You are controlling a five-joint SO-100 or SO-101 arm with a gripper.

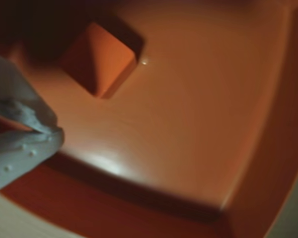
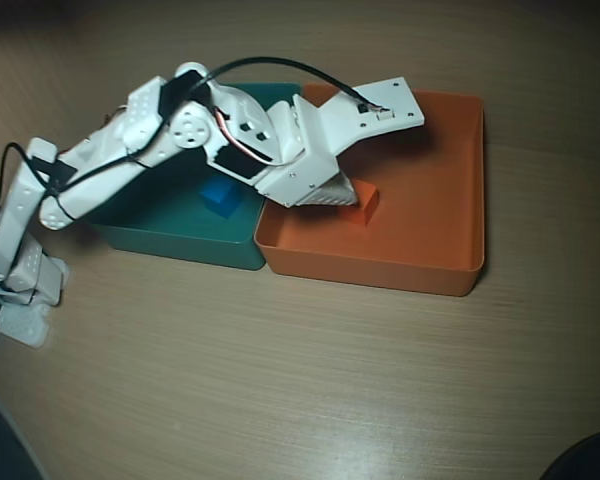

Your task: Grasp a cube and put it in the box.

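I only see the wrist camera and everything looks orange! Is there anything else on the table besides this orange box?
Observer: Yes. In the overhead view a teal box sits right against the orange box, on its left.
Operator: Is anything inside it?
Observer: A blue cube, partly hidden under the arm.
Operator: Where in my box is the orange cube?
Observer: The orange cube lies on the floor near the front wall, right beside the fingers.
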